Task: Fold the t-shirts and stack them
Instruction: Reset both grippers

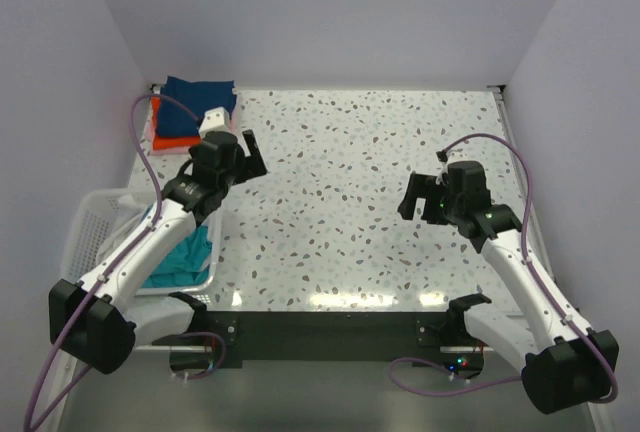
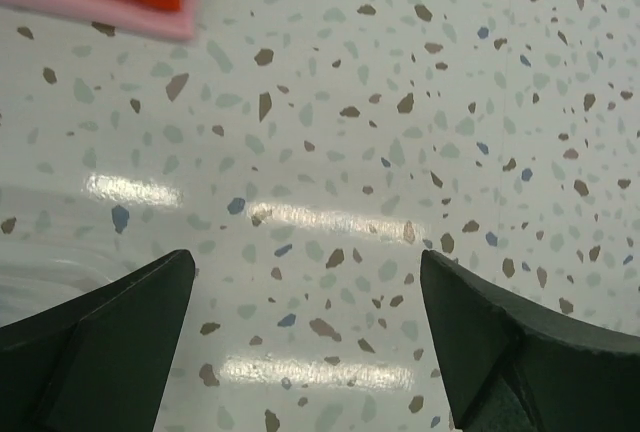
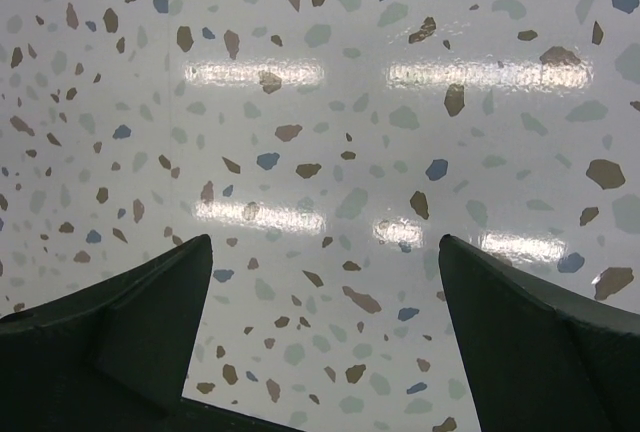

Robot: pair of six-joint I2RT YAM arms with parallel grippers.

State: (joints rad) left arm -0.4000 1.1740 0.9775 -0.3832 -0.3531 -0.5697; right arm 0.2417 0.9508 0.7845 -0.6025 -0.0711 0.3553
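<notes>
Both tools are spread wide open with nothing in them. The left gripper [image 2: 305, 267] hangs over bare table [image 1: 380, 192], fingers apart. The right gripper [image 3: 325, 247] does the same, well off to its right, with only speckled tabletop between its fingers. The stack [image 1: 193, 112] sits ahead of the left gripper and a bit to its left, in the far corner. It's got the navy tee [image 1: 203, 95] on top, the orange tee [image 1: 168, 138] under it and the pink tee [image 2: 120, 14] at the bottom. The teal tee [image 1: 187, 255] is bunched up in the basket [image 1: 95, 210], back behind the left gripper and partly under that arm. Neither gripper touches any cloth.
</notes>
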